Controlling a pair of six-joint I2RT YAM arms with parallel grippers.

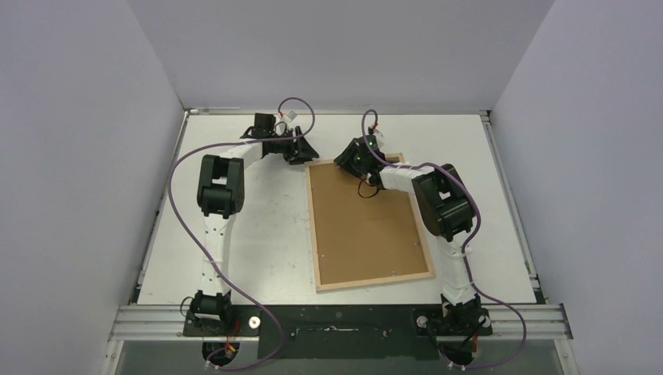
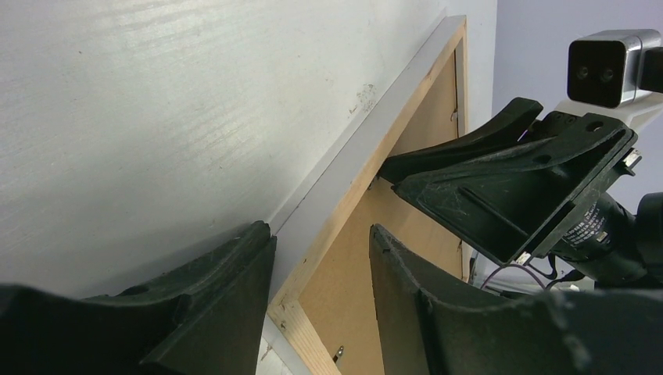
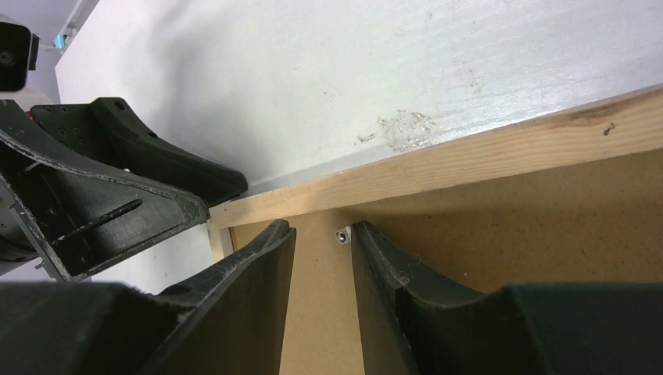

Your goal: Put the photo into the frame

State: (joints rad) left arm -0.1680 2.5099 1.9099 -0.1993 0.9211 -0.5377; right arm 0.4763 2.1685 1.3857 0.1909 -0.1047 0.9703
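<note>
The frame (image 1: pixel 375 280) lies flat, back upward, pale wood rim showing. Its far-left corner sits between the left gripper (image 2: pixel 319 232) jaws. Its far rail lies just beyond the right gripper (image 3: pixel 320 228) jaws.

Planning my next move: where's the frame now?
Top view: the frame lies back-up, right of centre on the table, its far-left corner at the left tool, the right tool over its far edge.

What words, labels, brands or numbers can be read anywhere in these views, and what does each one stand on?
No text can be read in any view.
Small white print on the motor housing behind the right gripper, seen from the left wrist: too small to read.
The frame, the backing board and the table: no writing shows.
</note>
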